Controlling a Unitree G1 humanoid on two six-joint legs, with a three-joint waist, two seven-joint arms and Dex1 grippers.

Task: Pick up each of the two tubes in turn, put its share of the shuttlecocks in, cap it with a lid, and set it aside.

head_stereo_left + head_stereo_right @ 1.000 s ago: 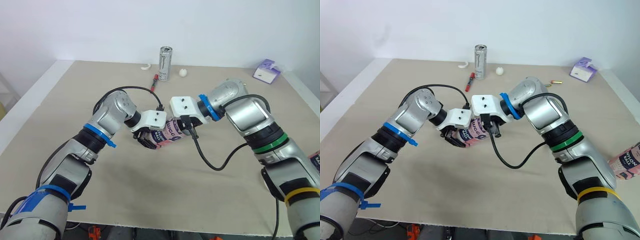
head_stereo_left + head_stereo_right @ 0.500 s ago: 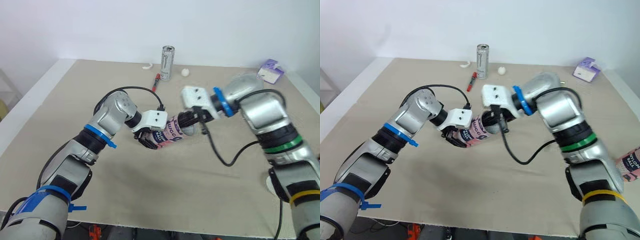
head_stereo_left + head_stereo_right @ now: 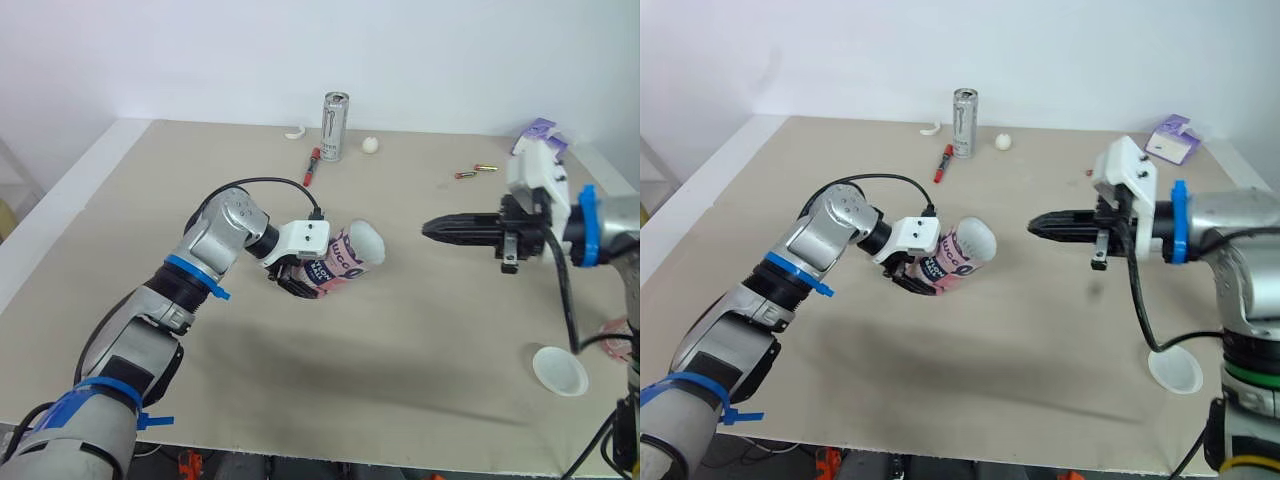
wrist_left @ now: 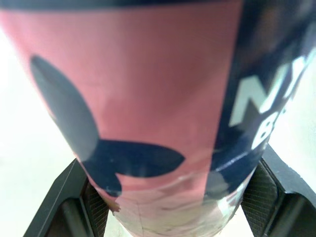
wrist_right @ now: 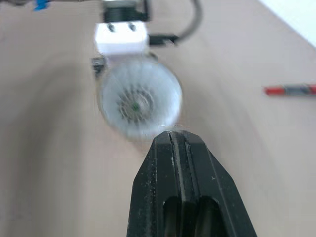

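I have the left gripper [image 3: 300,282] clamped across the lower part of the pink tube [image 3: 342,264]. In the left wrist view its fingers [image 4: 74,197] press on either side of the barrel, so the hold looks firm. The tube appears to be lifted off the table [image 3: 300,400] and is tilted, with its open mouth facing up and toward my right arm. I judge that is the reason for the pose: the mouth is offered to the hand that feeds and caps it.

White feathers of a shuttlecock [image 5: 136,103] fill the mouth, perhaps slightly proud of the rim (I cannot tell how many sit below it).

The right gripper [image 3: 430,228] hangs well apart from the tube, level, its tips aimed at the mouth. Its two fingers are pressed together with nothing between them. A white lid [image 3: 560,370] lies flat on the table near the front right, beneath that arm.

My reading is that this tube is filled or nearly so, and capping comes next. That means spreading the right fingers and going down for the lid. The lid is thin and flat, so pinching its edge may be fiddly, and proud feathers could stop it seating.

The can [image 3: 333,125] and red pen [image 3: 312,166] stand far back, out of the way.
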